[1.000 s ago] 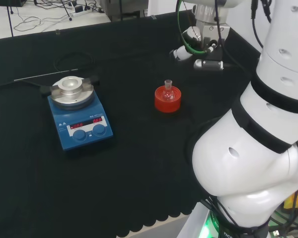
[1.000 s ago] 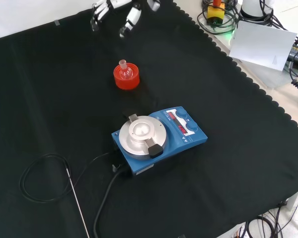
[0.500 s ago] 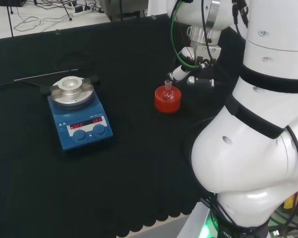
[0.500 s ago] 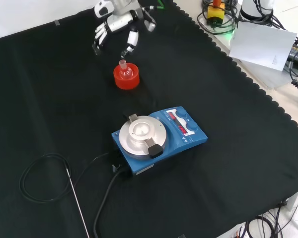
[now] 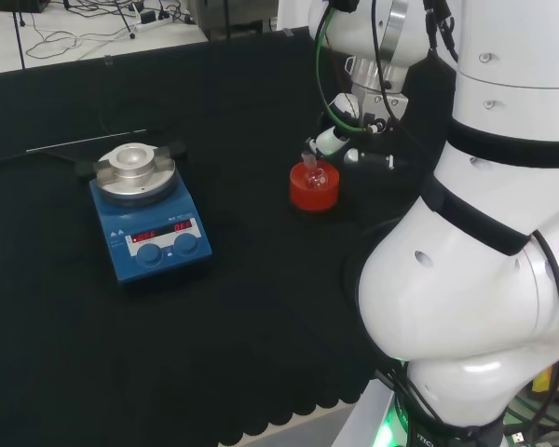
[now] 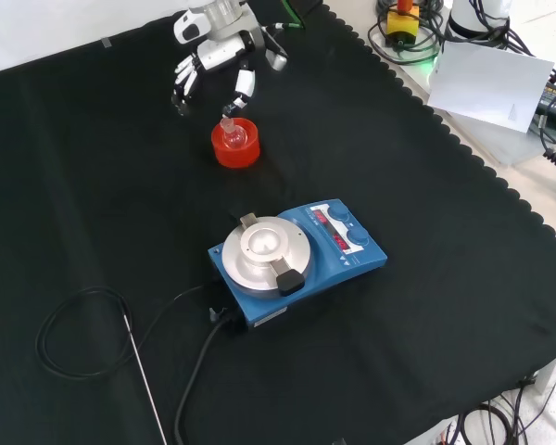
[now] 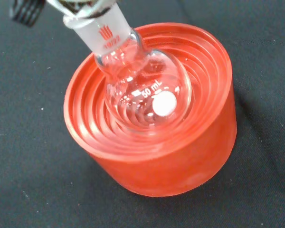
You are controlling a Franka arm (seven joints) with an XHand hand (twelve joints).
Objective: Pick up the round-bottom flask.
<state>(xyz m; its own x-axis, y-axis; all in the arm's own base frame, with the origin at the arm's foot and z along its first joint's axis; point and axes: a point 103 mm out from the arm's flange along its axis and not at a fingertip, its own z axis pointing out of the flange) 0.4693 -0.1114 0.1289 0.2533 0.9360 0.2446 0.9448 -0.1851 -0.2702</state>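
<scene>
**Hand poised above the flask on its red stand**

The black and white hand (image 6: 213, 67) hangs just above the round-bottom flask (image 6: 230, 131), its fingers (image 6: 244, 85) spread and only slightly bent, holding nothing. In the front view one fingertip sits close over the flask's neck; whether it touches the glass cannot be told. In the head view the hand (image 5: 340, 142) sits just to the right of the flask (image 5: 313, 170), below the arm's white links (image 5: 475, 233).

The flask is clear glass, with a round bulb and a short straight neck ending in a thickened rim. It leans to one side in a red ribbed ring stand (image 7: 152, 142), a squat cylinder whose inside steps down in concentric ridges; the bulb (image 7: 145, 97) rests in the middle of those ridges and bears a small white round patch.

Nearer the camera in the front view stands a blue magnetic stirrer hotplate (image 6: 296, 260), box-shaped, with a round dull metal top plate and two knobs on its sloped face. A black cable (image 6: 83, 320) loops from it across the cloth, beside a thin straight metal rod (image 6: 146, 375). The desk (image 6: 445, 306) is covered in matte black cloth with a scalloped edge.
</scene>
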